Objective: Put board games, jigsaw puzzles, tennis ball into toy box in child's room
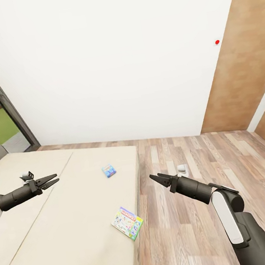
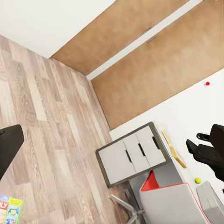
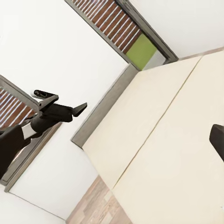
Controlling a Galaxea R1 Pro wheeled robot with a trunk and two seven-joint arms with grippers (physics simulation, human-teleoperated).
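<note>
**Both arms empty at the bed, two games waiting**

Nearest the head camera, at the lower right of the frame, is the right arm, its right gripper (image 1: 158, 178) stretched out over the wood floor (image 1: 192, 225) just off the bed's edge; the fingers look slightly parted and hold nothing. The bed (image 1: 57, 227), the largest thing in sight, fills the lower left of the frame. The left gripper (image 1: 51, 180) hangs above the mattress at the left edge, its fingers a little apart and empty.

Two board games lie flat on the mattress: the larger game (image 1: 127, 223) by the bed's right edge, low in the frame, and the small blue game (image 1: 108, 170) farther up, near the middle.

In the left wrist view a desk (image 2: 175, 154) with a drawer unit (image 2: 133, 157) stands against the wall at the lower right, and a small yellow-green ball (image 2: 198, 180) sits on it. The toy box cannot be made out.

The step in hand appears to be fetching the games from the bed. The larger game lies closest to the right gripper, so the next move likely calls for swinging that arm leftward and down over the box, then closing on an edge, since it lies flat.
</note>
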